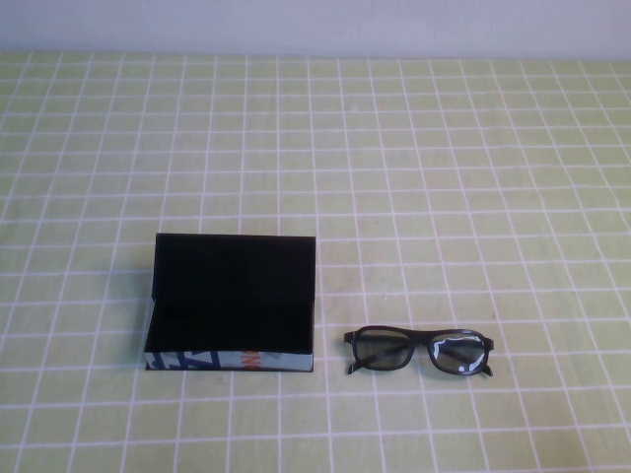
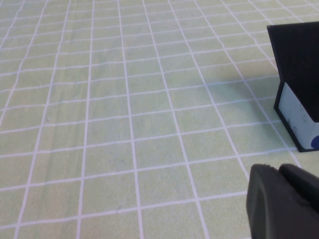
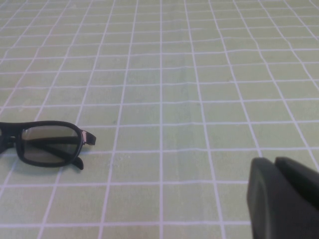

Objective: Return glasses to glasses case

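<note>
The glasses case (image 1: 232,305) stood open near the front edge of the counter (image 1: 414,177), left of centre, its lid upright and its black interior holding nothing visible. The glasses (image 1: 419,352) lay just beside it toward the right, apart from it, lenses facing the front edge. The left gripper (image 2: 284,201) and right gripper (image 3: 284,199) hung above the checked cloth, each only partly visible; both were fully shut.

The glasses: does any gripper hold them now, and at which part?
No. The glasses lie free on the table beside the glasses case; left gripper and right gripper hold nothing.
</note>
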Tool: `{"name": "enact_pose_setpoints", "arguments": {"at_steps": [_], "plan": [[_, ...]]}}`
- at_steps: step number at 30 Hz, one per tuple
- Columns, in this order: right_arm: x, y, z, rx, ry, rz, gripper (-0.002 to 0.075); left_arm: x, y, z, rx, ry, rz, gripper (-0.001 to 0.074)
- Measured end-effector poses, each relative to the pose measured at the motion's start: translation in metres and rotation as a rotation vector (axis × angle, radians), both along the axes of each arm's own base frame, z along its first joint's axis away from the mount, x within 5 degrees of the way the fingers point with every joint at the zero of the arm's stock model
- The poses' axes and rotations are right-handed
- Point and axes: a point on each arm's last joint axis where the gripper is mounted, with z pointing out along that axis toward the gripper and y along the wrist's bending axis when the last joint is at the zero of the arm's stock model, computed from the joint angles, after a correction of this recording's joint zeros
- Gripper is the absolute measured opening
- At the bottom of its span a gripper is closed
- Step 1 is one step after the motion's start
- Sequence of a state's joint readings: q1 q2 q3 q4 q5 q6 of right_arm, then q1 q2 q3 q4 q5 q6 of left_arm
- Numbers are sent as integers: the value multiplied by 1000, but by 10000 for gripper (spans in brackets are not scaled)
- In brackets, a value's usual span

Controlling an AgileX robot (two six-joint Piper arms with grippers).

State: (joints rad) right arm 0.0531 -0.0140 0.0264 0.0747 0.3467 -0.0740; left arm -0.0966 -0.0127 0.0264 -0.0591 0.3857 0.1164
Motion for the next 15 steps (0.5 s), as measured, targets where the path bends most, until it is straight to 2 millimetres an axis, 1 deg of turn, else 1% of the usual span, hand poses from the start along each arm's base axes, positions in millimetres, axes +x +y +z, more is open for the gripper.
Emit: {"name": "enact_pose_setpoints", "arguments": {"at_steps": [6, 7, 12, 15], "plan": [[0, 0, 2, 23, -16, -2, -11, 0, 0, 0, 0, 0, 0, -2], [1, 1, 3, 63, -30, -2, -11, 0, 0, 0, 0, 0, 0, -2], [2, 5, 15, 389, -113, -20, -11, 0, 0, 0, 0, 0, 0, -2], [3, 3, 21, 507, -163, -44, -11, 0, 0, 0, 0, 0, 0, -2]]}}
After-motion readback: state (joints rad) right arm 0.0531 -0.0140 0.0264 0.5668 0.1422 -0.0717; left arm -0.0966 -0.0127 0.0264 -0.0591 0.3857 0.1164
